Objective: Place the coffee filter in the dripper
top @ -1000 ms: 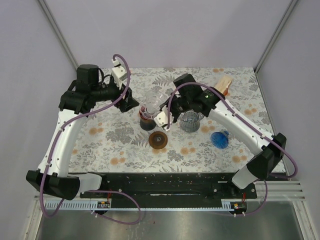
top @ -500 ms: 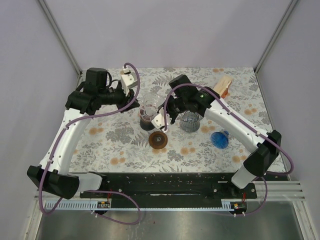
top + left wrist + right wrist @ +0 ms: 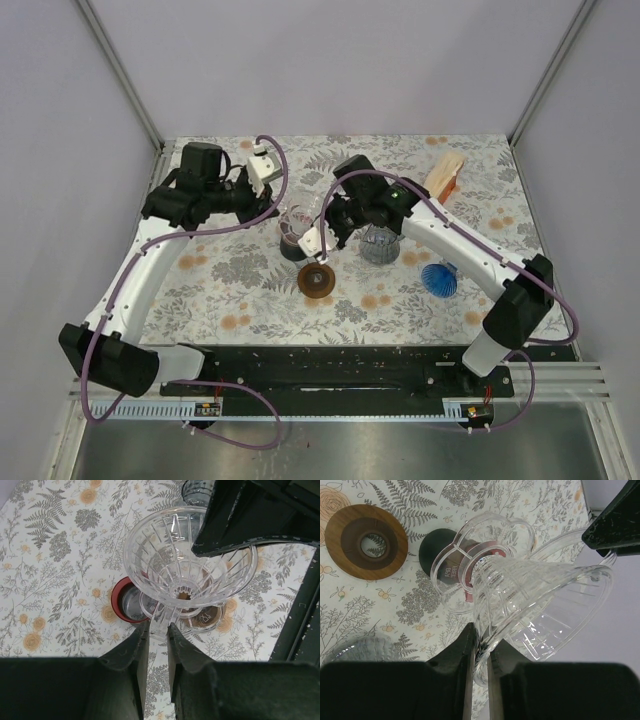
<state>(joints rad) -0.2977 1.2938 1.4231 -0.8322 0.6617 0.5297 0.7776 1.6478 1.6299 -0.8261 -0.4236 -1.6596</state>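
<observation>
- The left pincer (image 3: 157,626) is now standing at the clear dripper (image 3: 165,560). A second ago it was hanging further to the left with its jaws wide apart.
- Its jaws have drawn in and are now pressing on the dripper's clear handle (image 3: 159,622), one finger (image 3: 137,652) on each side.
- The right pincer (image 3: 481,634) is keeping its clamp on the dripper's rim, with the ribbed wall running between its two fingers. It has shifted only slightly to the left.
- The dripper is therefore being held by both arms at once, above a red-rimmed cup (image 3: 122,600) and tilted in the right wrist view.
- Judgement: the arms appear to be handing over or steadying the dripper. The cone is showing no paper inside it, so the filter step is not yet begun.
- The coffee filter (image 3: 445,172) appears to be the beige paper wedge lying at the far right of the table (image 3: 230,300). I am seeing it from above only.
- It is lying well apart from both pincers, beyond the grey glass dripper (image 3: 380,243). Neither pincer is touching it.
- Judgement: one pincer will need to let go of the dripper before it can reach the filter, and the right arm is standing nearer to it.
</observation>
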